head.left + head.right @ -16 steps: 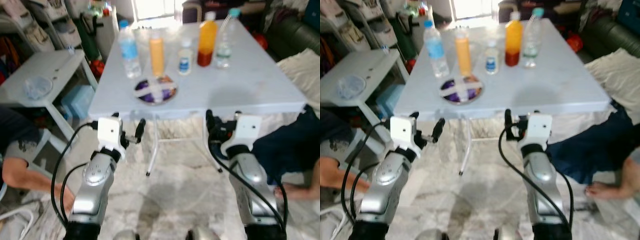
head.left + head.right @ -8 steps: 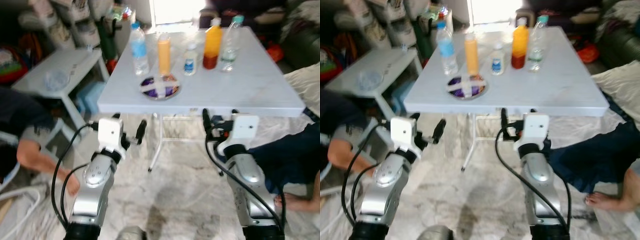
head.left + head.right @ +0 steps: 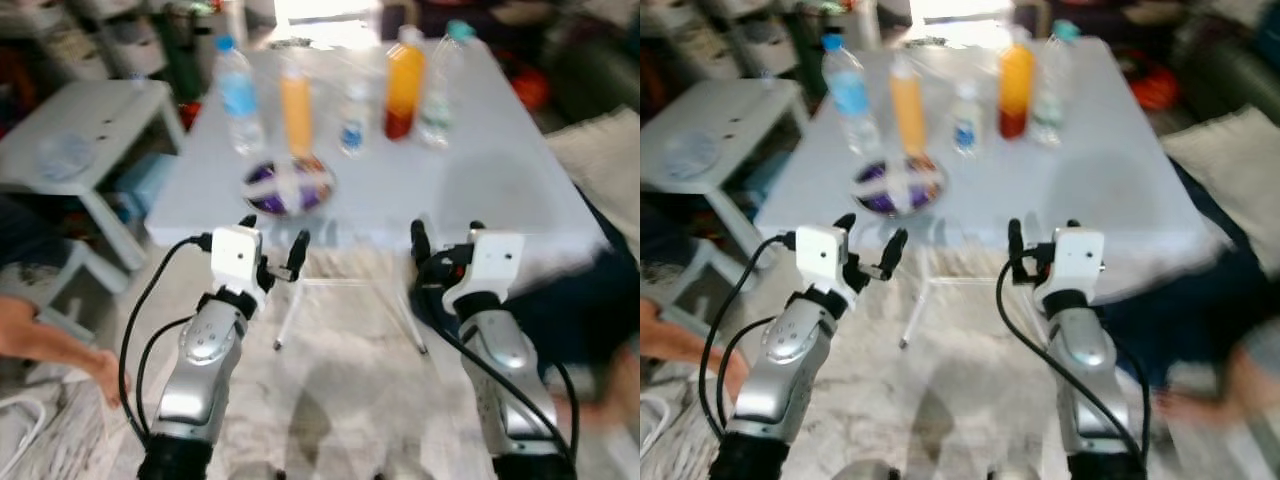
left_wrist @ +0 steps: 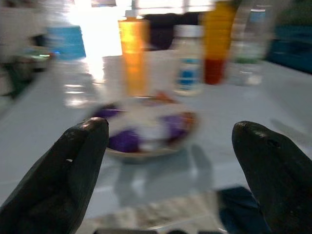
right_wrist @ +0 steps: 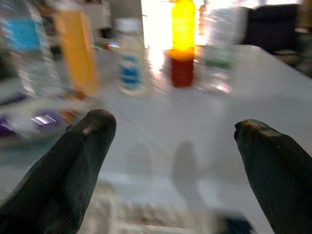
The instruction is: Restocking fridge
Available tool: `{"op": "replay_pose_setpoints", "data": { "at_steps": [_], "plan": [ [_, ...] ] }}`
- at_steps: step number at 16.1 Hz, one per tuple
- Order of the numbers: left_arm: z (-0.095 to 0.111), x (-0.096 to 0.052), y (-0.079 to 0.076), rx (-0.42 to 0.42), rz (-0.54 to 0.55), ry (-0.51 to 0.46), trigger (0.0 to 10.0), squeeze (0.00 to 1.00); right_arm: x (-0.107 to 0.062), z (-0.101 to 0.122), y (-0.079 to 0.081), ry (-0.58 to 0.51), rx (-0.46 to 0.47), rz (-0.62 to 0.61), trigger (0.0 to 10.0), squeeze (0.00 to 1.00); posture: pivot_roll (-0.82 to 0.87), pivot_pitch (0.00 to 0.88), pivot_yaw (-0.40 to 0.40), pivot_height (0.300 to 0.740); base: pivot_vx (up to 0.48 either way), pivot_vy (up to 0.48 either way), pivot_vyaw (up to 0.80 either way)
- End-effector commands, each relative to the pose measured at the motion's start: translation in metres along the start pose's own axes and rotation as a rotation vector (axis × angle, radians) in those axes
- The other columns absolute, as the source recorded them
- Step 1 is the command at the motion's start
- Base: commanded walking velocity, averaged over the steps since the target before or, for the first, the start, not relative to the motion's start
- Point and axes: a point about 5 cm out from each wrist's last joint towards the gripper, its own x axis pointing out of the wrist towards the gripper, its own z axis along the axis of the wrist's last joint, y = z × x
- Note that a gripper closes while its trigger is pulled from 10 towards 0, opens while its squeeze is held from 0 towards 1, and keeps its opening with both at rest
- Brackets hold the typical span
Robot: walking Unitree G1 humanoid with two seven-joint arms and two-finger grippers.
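Closer to the white table (image 3: 480, 190) than half a second ago, with its near edge now just ahead of both raised arms; whole picture shifted and smeared, so a move of the camera, not of the goods. Still standing in a row toward the far side: a water bottle with a blue cap (image 3: 237, 95), a tall orange bottle (image 3: 295, 105), a small white bottle with a blue label (image 3: 351, 122), an orange juice bottle with dark red at its base (image 3: 402, 80), and probably a clear bottle (image 3: 442, 75), too blurred to be sure. Nearer the edge, a purple-patterned plate (image 3: 288, 186). Left gripper (image 3: 272, 252) and right gripper (image 3: 444, 245) held out short of the edge, fingers spread wide, holding nothing. Approach nearly done; first pickup not yet begun.
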Motion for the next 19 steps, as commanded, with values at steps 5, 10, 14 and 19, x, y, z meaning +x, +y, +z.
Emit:
{"op": "replay_pose_setpoints", "data": {
  "at_steps": [5,10,14,19],
  "plan": [
    [-0.0009,0.0015,0.0134,0.000,0.051,0.018,10.0,0.00,0.0046,0.0076,0.0076,-0.031,0.024,0.020,10.0,0.00,0.00,0.052,0.053,0.740,0.369,0.211,0.00],
    [-0.0024,0.0004,0.0126,-0.024,0.049,0.024,10.0,0.00,0.0030,0.0052,0.0100,-0.021,0.033,0.005,10.0,0.00,0.00,0.052,0.055,0.740,0.241,0.387,0.00],
    [0.0007,0.0020,0.0111,-0.021,0.029,0.006,10.0,0.00,0.0034,0.0047,0.0098,-0.016,0.035,0.000,10.0,0.00,0.00,0.069,0.052,0.740,0.000,0.475,0.00],
    [0.0015,-0.0007,0.0104,-0.015,0.001,0.007,10.0,0.00,-0.0012,-0.0005,0.0116,0.011,0.045,-0.013,10.0,0.00,0.00,0.068,0.051,0.740,0.000,0.370,0.00]
  ]
}}
